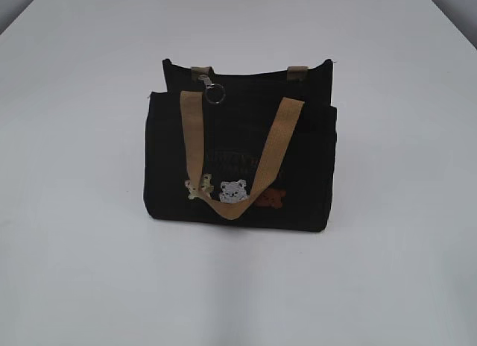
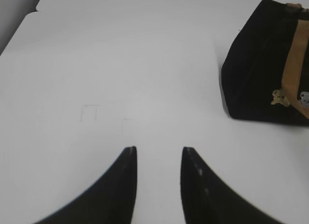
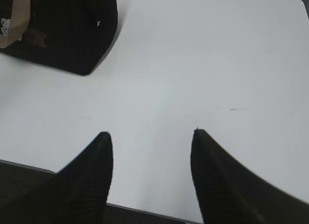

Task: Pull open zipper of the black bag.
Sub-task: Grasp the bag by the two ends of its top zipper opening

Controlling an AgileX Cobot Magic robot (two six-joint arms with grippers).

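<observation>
The black bag (image 1: 238, 156) stands upright in the middle of the white table, its tan handle hanging down the front over the bear patches. The zipper runs along the top, and its silver pull (image 1: 214, 90) with the round ring hangs at the top left. Neither gripper shows in the exterior view. In the left wrist view my left gripper (image 2: 158, 150) is open over bare table, with the black bag (image 2: 263, 69) far off to its upper right. My right gripper (image 3: 152, 134) is open wider above the table's near edge, and the black bag (image 3: 63, 28) lies at its upper left.
The white table (image 1: 89, 271) stretches around the bag on all sides. A faint pencil square (image 2: 90, 113) is drawn on the surface ahead of the left gripper. The table's front edge (image 3: 145, 210) runs just below the right gripper's fingers.
</observation>
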